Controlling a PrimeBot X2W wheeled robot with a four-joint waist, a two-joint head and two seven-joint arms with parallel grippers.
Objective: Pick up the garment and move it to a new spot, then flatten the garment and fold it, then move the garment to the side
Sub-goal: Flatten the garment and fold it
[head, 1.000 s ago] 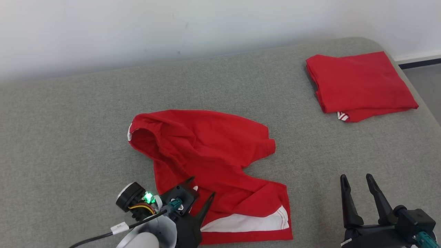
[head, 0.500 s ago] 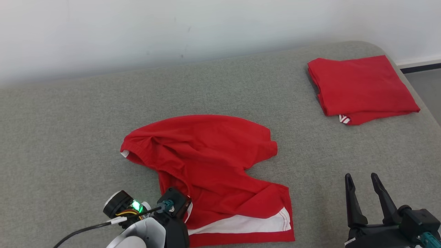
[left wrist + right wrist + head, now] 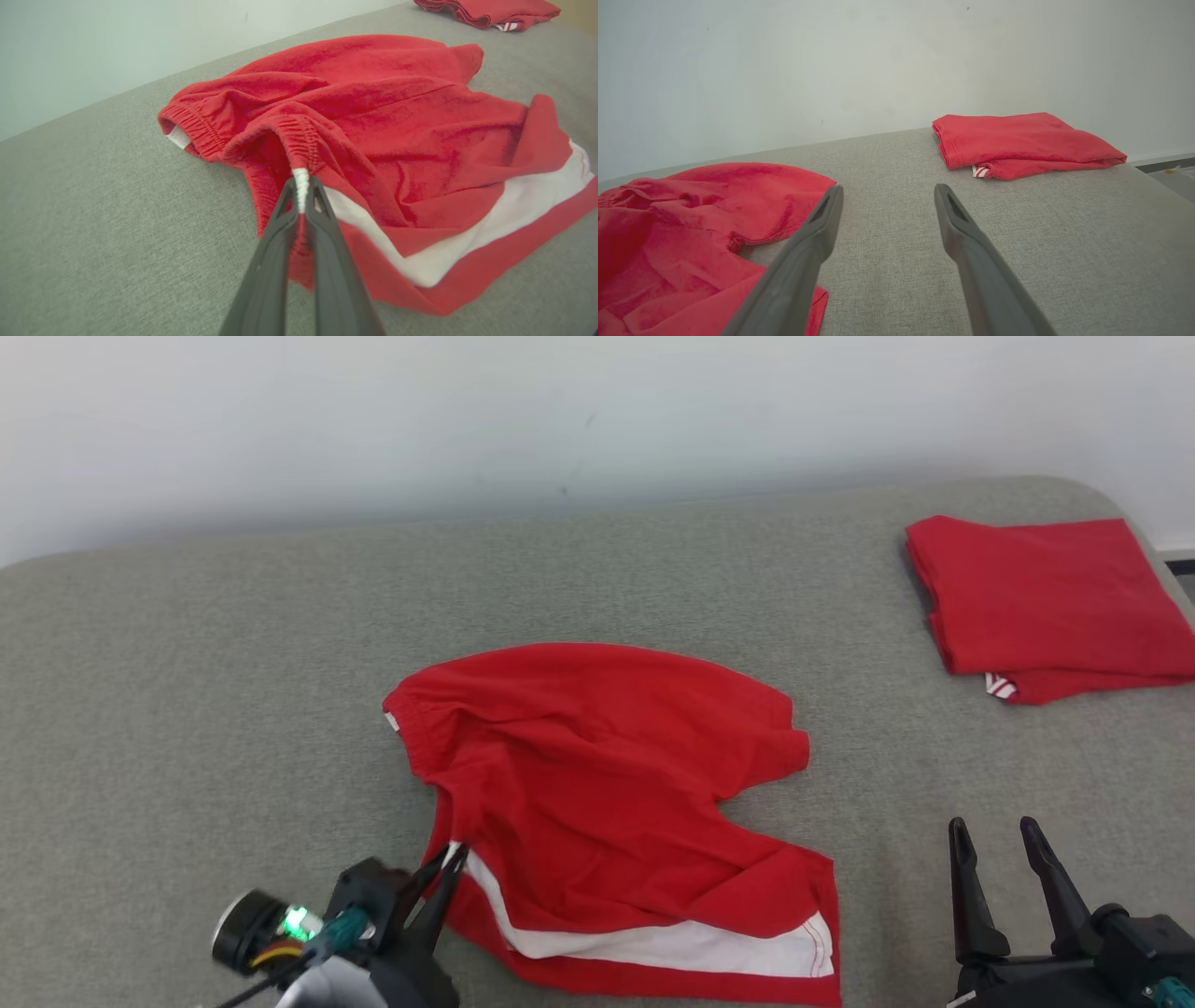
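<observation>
Red garment [image 3: 616,775] with a white stripe [image 3: 672,947]; grey woven surface [image 3: 187,663].

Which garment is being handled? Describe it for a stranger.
On the grey surface, look mid-front. The red shorts lie rumpled, waistband pinched in the left gripper. Unlike the folded red garment at the far right, they show a long white stripe.

Bare room, grey upholstered platform [image 3: 187,663], white wall [image 3: 373,420] (home or lab unclear)

The left hand [image 3: 452,857] has clamped onto the garment [image 3: 607,775].
</observation>
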